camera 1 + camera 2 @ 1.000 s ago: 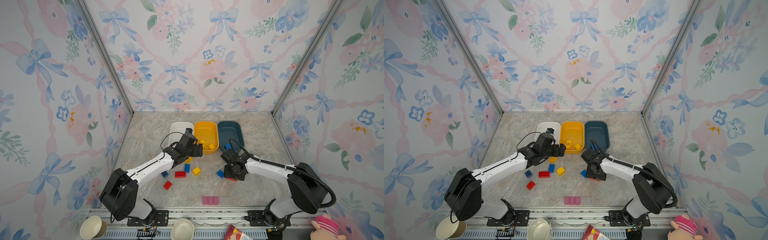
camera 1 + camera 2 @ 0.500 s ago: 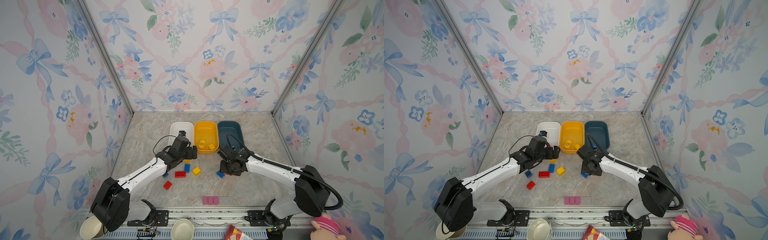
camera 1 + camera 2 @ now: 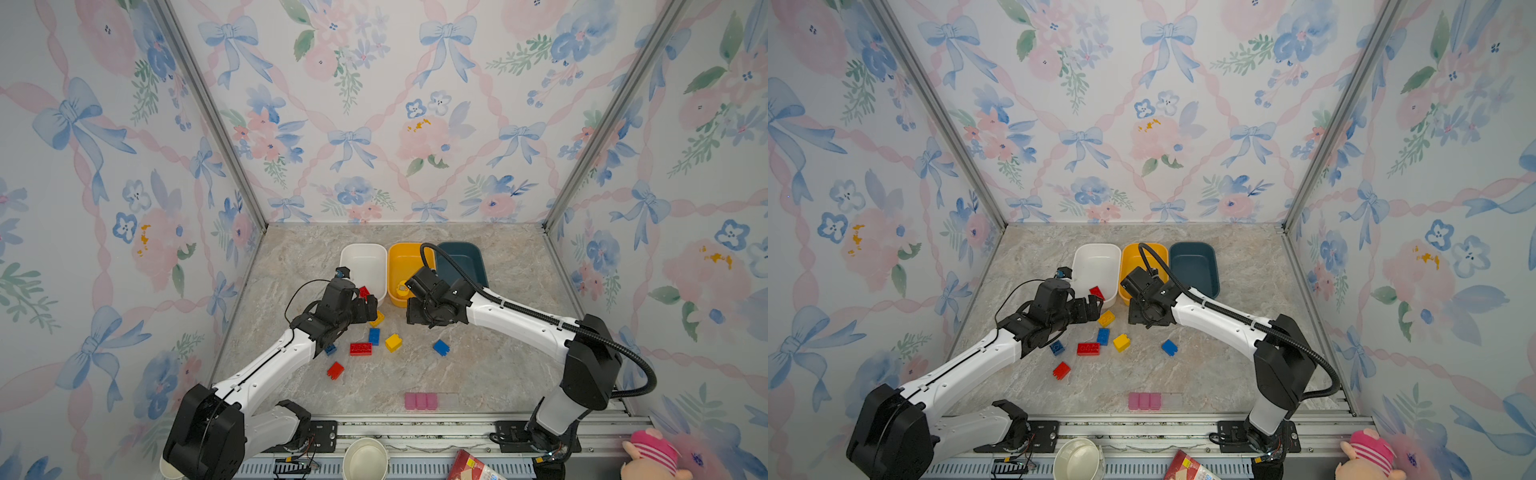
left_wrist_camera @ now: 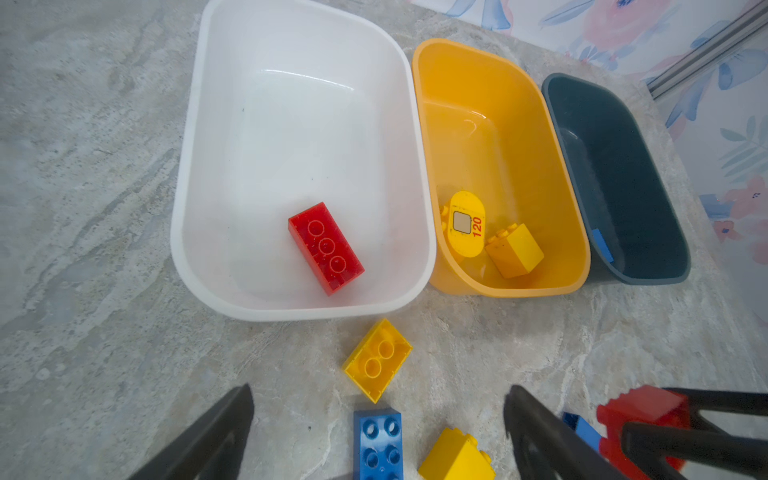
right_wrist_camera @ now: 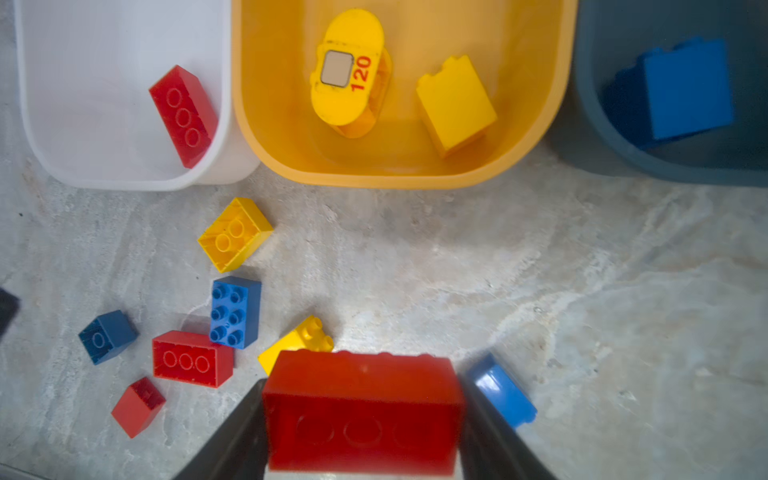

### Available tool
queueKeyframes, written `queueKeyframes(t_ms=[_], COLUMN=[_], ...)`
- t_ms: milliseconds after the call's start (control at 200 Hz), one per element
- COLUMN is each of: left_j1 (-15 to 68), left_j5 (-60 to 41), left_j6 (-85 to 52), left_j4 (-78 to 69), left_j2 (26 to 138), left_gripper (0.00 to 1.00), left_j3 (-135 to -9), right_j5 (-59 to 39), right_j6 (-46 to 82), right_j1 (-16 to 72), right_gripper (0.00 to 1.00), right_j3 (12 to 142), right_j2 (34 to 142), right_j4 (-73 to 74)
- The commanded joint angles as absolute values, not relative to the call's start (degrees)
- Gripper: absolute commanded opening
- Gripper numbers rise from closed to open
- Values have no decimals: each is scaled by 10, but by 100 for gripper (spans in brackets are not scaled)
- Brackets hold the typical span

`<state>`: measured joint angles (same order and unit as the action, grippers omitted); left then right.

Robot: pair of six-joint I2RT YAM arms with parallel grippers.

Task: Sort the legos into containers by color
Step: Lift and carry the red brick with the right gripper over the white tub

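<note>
My right gripper (image 5: 361, 419) is shut on a long red lego (image 5: 361, 409), held above the table in front of the yellow container (image 3: 405, 257). My left gripper (image 4: 379, 392) stands open over loose legos, just in front of the white container (image 3: 363, 264), which holds one red lego (image 4: 326, 248). The yellow container holds two yellow pieces (image 4: 467, 224). The teal container (image 3: 463, 262) holds a blue lego (image 5: 681, 91). Loose on the table lie yellow (image 3: 377, 319), blue (image 3: 374, 336), yellow (image 3: 393, 342), blue (image 3: 441, 347) and red (image 3: 360, 349) legos.
A small red lego (image 3: 335, 370) and a dark blue one (image 3: 330, 350) lie beside my left forearm. A pale-pink strip (image 3: 420, 401) lies near the front edge. A paper cup (image 3: 365, 459) and a plush toy (image 3: 654, 457) sit beyond the front rail. Walls close three sides.
My left gripper moved left from the yellow container to the front of the white one. My right gripper rose with the red lego and moved left toward the containers.
</note>
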<state>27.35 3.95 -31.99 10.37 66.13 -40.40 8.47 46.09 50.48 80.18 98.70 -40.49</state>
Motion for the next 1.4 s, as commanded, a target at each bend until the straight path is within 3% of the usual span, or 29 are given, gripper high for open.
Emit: queueKeyframes(t_ms=[0, 905, 1015, 1220, 1395], left_j1=[266, 247, 247, 246, 246], left_j5=[28, 19, 19, 21, 20], left_j6=[-326, -329, -329, -329, -329], left_j4=[105, 105, 105, 105, 105], left_j2=[644, 621, 625, 626, 626], left_gripper=[96, 97, 97, 97, 97], left_j3=[-396, -355, -356, -356, -356], right_j5=[81, -16, -20, -26, -26], right_j6=[429, 361, 362, 362, 361], right_j1=[511, 468, 462, 459, 459], right_gripper=[59, 60, 63, 79, 82], right_j3=[858, 1237, 1263, 1286, 1286], right_j2=[1022, 1339, 1361, 1377, 1375], right_j4=[-398, -373, -380, -385, -387])
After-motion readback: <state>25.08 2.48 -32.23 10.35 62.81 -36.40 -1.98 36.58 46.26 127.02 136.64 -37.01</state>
